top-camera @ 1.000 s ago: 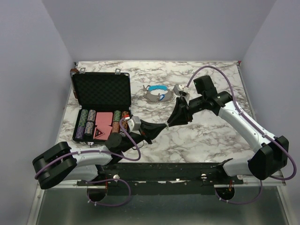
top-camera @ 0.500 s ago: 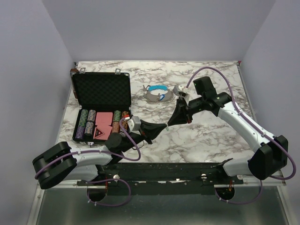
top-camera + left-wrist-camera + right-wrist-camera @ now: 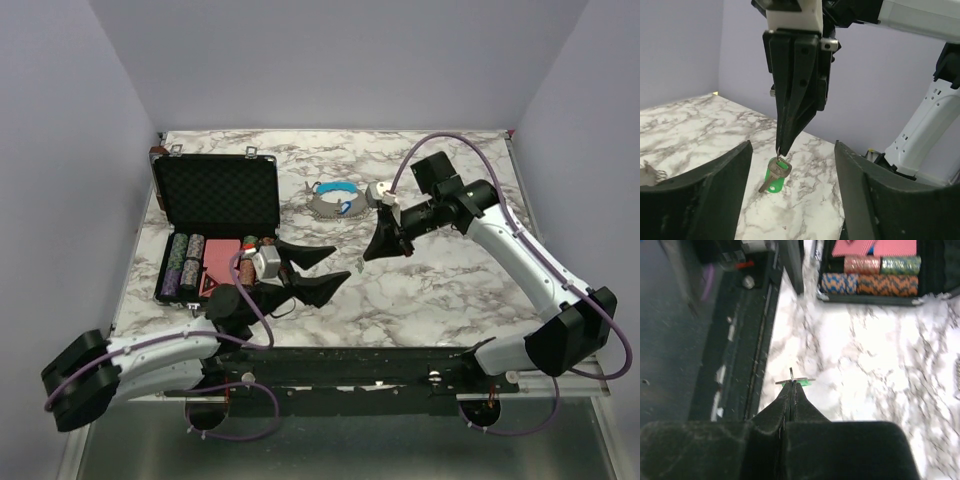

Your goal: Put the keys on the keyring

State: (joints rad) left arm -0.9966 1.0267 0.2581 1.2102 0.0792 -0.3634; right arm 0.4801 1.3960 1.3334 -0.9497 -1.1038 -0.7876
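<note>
Your right pincer (image 3: 782,144) clamps a small keyring with one green and one silver key (image 3: 775,176) aloft, your left pincer (image 3: 338,263) gapes empty; threading onto the keyring looks done.

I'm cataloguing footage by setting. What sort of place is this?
Probably a lab test booth, not a home: plain walls box in a marble-patterned table, and the left arm and right arm are bolted to a black rail at its near edge.

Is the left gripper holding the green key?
No, the green key hangs from the right gripper's shut tips, while the left gripper is open.
</note>
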